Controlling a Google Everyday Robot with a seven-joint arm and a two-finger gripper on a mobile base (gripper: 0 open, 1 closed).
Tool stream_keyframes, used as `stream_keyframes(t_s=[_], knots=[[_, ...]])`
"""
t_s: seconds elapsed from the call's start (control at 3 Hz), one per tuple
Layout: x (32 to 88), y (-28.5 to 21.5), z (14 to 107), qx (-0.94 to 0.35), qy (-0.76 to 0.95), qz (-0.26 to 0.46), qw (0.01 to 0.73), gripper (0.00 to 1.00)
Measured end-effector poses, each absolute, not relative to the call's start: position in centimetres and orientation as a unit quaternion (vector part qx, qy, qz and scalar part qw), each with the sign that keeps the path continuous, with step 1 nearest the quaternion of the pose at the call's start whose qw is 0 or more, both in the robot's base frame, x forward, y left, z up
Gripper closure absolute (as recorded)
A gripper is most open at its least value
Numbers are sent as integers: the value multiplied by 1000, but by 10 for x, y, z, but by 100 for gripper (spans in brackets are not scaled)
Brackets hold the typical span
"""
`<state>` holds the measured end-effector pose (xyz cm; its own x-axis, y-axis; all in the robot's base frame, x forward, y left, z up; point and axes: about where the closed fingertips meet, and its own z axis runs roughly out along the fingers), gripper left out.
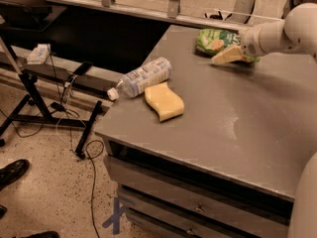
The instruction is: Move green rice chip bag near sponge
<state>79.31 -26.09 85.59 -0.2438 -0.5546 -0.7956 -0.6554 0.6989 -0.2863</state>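
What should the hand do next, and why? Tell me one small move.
Probably settle the hand onto the green rice chip bag for a grip: it sits at the bag's near edge, and the sponge lies well apart from both.

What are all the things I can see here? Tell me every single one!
table: one, grey, filling the middle and right
drawers: at least two, grey, under the table top
chip bag: one, bright green, far side of the table
bottle: one, clear plastic, lying on its side near the table's left edge
sponge: one, pale yellow, right next to the bottle, nearer the camera
stand: one, black, on the floor at the left
shoes: at least two, black, bottom left on the floor
tape cross: one, blue, on the floor in front of the drawers
arm: one, white, reaching in from the right
pincer: one, tan, at the chip bag's near edge
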Motion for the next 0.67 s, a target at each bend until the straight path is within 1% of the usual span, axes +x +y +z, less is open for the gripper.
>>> stream_keyframes(t_s=[0.67], knots=[[787,-257,865,-399,780,50,479,64]])
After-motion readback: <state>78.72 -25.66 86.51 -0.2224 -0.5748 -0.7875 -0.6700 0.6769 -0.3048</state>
